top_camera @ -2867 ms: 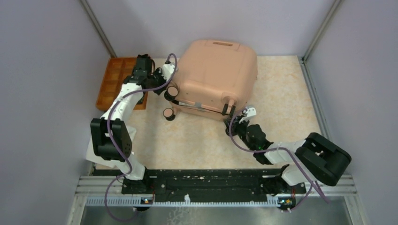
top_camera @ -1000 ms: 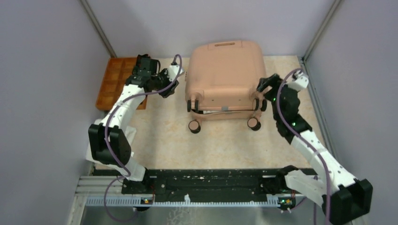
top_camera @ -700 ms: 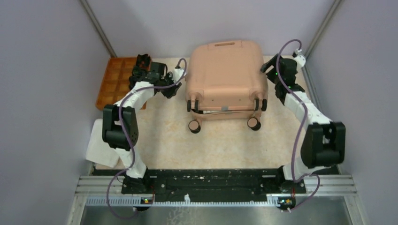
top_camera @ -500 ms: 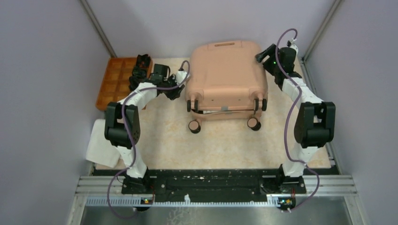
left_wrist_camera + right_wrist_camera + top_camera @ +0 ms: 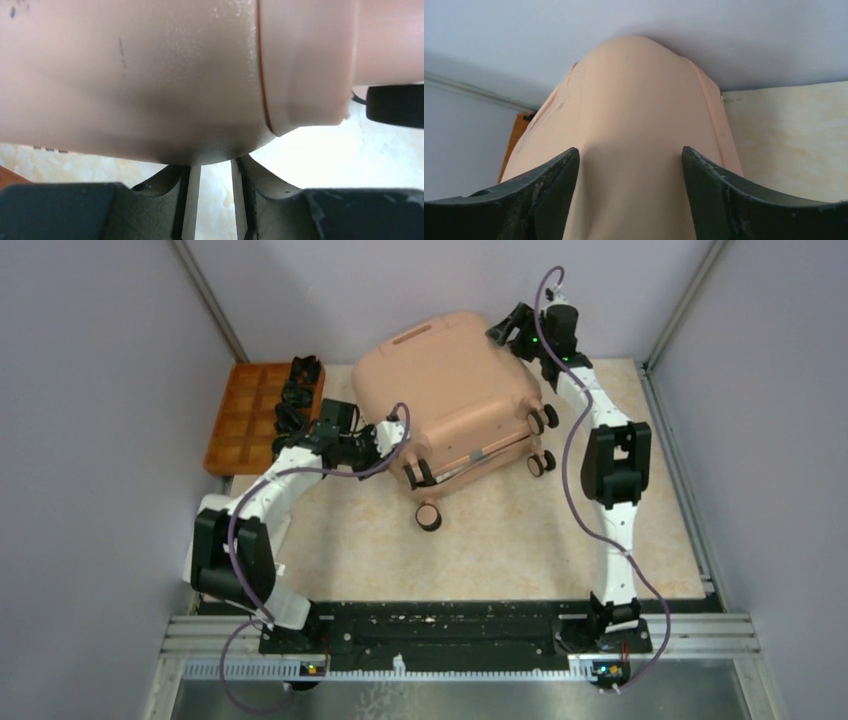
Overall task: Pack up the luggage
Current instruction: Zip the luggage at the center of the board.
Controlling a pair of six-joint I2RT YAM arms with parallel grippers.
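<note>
One-handed, expect slipping: treat the luggage (image 5: pixel 450 390) as a stiff, smooth, bulky shell, likely light enough to slide. Find it lying askew at the far middle of the table (image 5: pixel 500 540). Note left gripper (image 5: pixel 210 170) narrowly parted, pinching nothing, at its near-left corner; right gripper (image 5: pixel 629 152) spread wide against the far-right corner. Grasp the handle (image 5: pixel 418 337) or a corner, not curved faces.

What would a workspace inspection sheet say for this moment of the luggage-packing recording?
Surface: beige mottled table.
Job's things: peach-pink luggage looks closed, lying flat and skewed, wheels toward the arms.
Clutter: orange tray at far left, dark items in its right compartments.
Hands: left hand narrowly open at the luggage's near-left corner; right hand wide open, straddling its far-right corner.
Cables: purple cables along both arms; no snag seen.
Surroundings: lilac-grey walls; metal rails; white sheet-like item at the table's near left.
</note>
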